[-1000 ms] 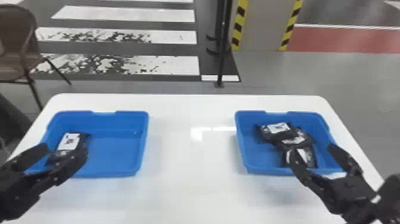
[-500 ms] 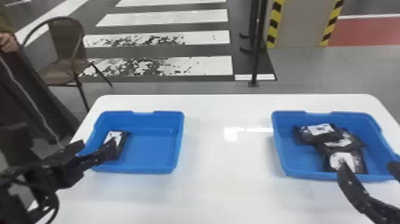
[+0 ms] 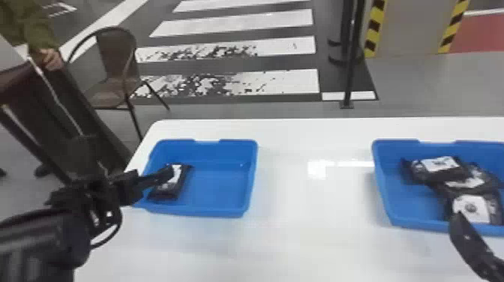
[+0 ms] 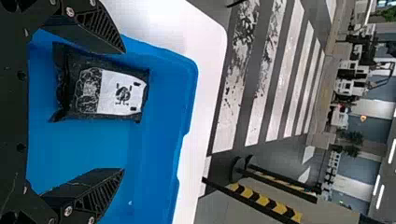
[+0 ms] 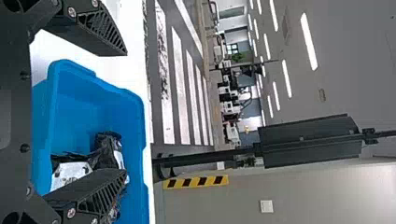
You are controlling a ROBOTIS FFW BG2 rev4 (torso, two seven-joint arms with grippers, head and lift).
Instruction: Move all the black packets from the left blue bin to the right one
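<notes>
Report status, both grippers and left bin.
Left gripper, jaws open, at left blue bin. One black packet inside, ungripped, nothing on it. Right gripper, jaws open, at right bin.

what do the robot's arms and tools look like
The left arm is black, with a rounded forearm and a thin black cable looping by the wrist. The left tool and right tool look alike: black, wedge-shaped fingers with slatted sides, tapering to a tip, and silvery screws near the base.

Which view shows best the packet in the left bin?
Left wrist view: the packet shows its whole label. In the head view, the left end effector partly covers it; the right wrist view shows the right bin.
</notes>
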